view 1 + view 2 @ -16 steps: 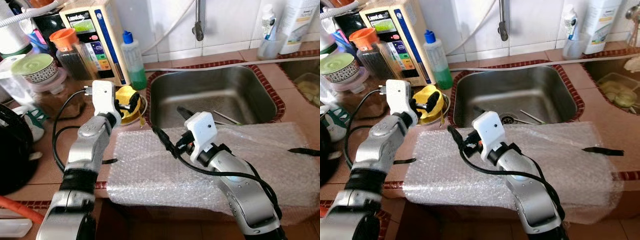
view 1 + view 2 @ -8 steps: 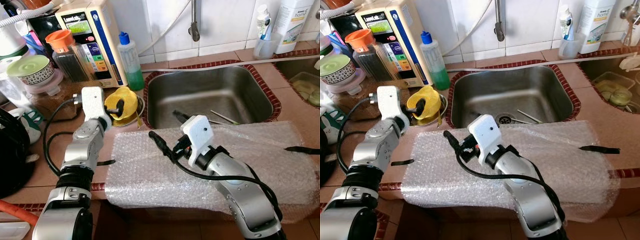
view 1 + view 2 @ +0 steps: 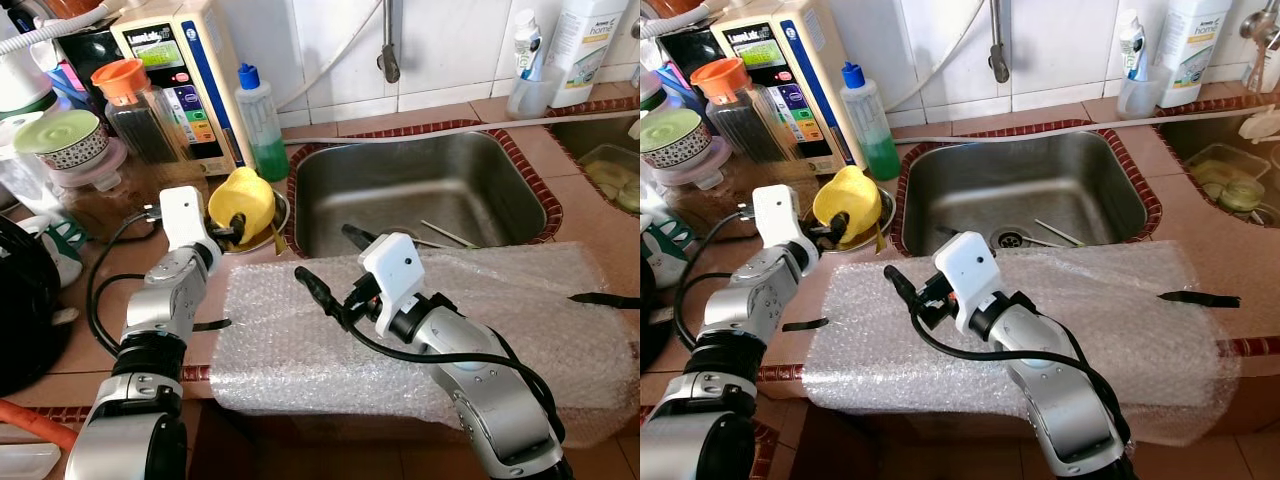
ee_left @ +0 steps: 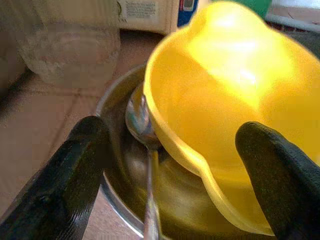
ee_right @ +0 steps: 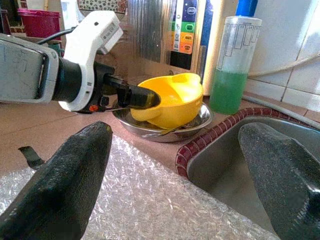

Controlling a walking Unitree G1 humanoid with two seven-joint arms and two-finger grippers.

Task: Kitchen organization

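Note:
A yellow plastic cup (image 3: 245, 192) lies tilted in a shallow steel bowl (image 4: 112, 200) on the counter left of the sink, with a metal spoon (image 4: 148, 160) under its rim. My left gripper (image 3: 236, 228) is at the bowl's near side, open; one finger (image 4: 280, 185) is against the cup's wall and the other (image 4: 70, 175) stands clear of it. My right gripper (image 3: 333, 262) hovers open over the bubble wrap (image 3: 300, 340), holding nothing and pointing toward the bowl (image 5: 165, 131).
The steel sink (image 3: 420, 185) holds some cutlery (image 3: 445, 235). A green soap bottle (image 3: 262, 125), a water machine (image 3: 185, 70) and an orange-lidded jar (image 3: 135, 100) stand behind the bowl. A black appliance (image 3: 25, 300) sits at far left. Black cable loops beside my left arm.
My left gripper has dropped and drawn back to the bowl's near side, and the yellow cup now sits more tilted. The right gripper has edged slightly left. The camera shifted early on.

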